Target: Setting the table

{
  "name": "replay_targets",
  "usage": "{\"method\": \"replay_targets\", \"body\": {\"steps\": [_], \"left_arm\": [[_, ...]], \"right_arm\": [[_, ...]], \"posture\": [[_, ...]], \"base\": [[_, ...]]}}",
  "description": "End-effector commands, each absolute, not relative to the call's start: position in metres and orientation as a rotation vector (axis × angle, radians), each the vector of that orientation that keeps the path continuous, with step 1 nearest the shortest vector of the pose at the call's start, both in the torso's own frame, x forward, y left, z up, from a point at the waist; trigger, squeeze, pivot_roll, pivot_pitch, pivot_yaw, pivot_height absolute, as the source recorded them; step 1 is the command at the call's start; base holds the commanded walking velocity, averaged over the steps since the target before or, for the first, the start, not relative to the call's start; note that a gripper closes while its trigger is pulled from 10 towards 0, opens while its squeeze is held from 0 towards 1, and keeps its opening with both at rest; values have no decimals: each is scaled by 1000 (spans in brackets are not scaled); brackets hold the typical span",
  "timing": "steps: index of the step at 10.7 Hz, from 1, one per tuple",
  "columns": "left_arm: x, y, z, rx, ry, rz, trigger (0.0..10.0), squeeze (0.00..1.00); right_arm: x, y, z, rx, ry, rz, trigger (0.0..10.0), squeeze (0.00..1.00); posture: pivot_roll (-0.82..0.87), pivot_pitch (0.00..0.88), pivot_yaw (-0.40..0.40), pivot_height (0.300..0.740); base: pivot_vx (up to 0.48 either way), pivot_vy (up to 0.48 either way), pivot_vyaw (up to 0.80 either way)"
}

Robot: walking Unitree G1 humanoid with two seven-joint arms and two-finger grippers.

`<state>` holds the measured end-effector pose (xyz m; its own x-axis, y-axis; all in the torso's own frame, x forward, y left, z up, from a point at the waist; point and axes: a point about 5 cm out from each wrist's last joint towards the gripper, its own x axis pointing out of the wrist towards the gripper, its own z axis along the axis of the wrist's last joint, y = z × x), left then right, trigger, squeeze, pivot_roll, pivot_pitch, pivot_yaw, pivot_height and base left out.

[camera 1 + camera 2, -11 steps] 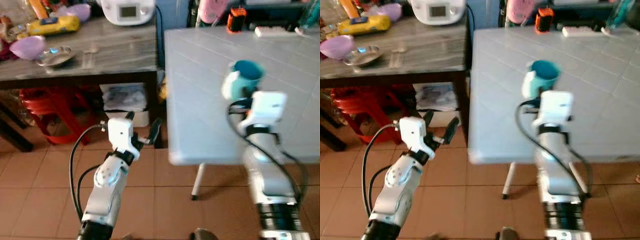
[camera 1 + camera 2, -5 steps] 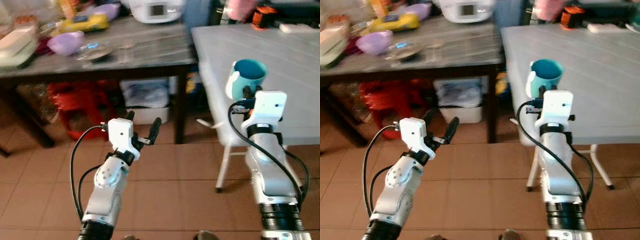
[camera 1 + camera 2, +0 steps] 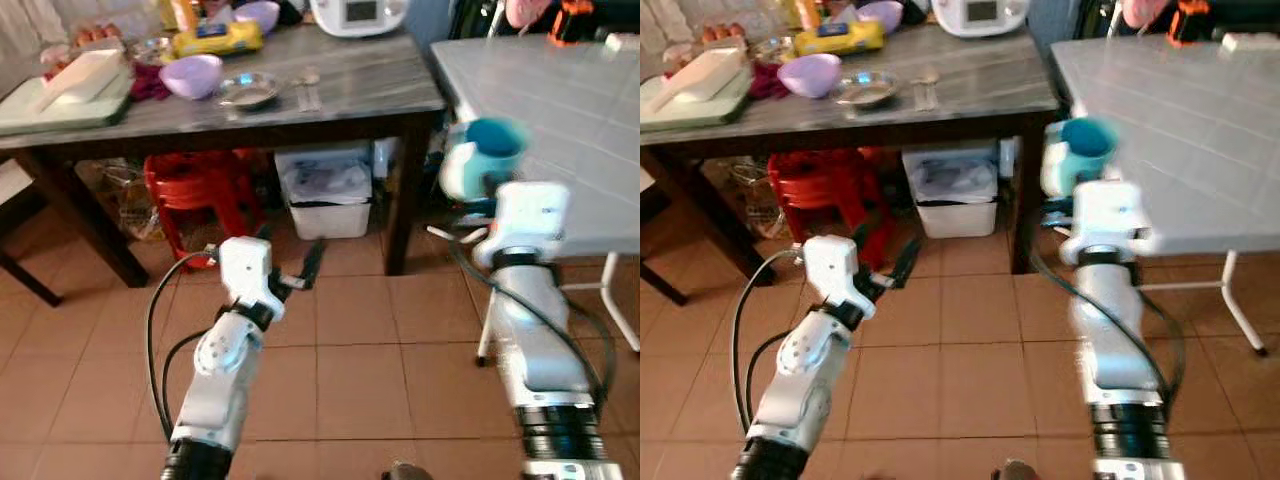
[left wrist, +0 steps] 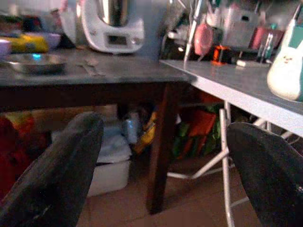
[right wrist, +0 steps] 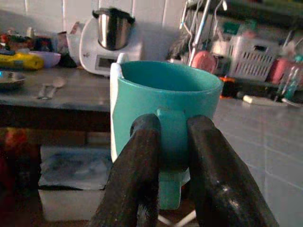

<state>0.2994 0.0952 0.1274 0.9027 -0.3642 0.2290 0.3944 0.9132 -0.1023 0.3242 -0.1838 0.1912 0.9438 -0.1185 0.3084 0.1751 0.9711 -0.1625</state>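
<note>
1. My right gripper has its two fingers pinched on the handle of the teal mug. The mug is upright, mouth up, held in the air out in front of me, off the near corner of the white table.

2. My left gripper is held at about table-top height over the tile floor, fingers spread wide and holding nothing.

3. I judge the step in hand to be carrying the mug to a place on the dark wooden table. To do it well I'd keep the wrist level so the mug stays upright, bring it in above the tabletop, and lower it well inside the edge before letting go.

4. Edges to mind: the white table's near edge and corner are close to the mug, and its thin metal legs splay out near my right side.

5. The dark wooden table stands to my left, carrying a purple bowl, a metal dish and spoons.

6. Open room: the floor ahead is bare tile, and the near part of the white table looks free.
</note>
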Motion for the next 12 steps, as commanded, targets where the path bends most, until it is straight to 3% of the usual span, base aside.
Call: {"method": "replay_targets", "body": {"steps": [1,4,7,12], "left_arm": [[299,104,126,-126,-214,-360,10000,0],[299,105,131,-123,-245,-365,10000,0],[299,103,131,-127,-252,-378,10000,0],[296,107,128,-122,-246,-378,10000,0]], "right_arm": [[325,-170,198,-180,-337,-108,10000,0],[324,-171,198,-188,-340,-110,10000,0],[325,-170,198,-187,-341,-110,10000,0],[311,-175,185,-174,-310,-113,10000,0]], "posture": [[-129,132,77,740],[-131,132,76,740],[-131,130,76,740],[-133,128,72,740]], "base": [[0,0,0],[0,0,0],[259,0,565],[311,0,0]]}}
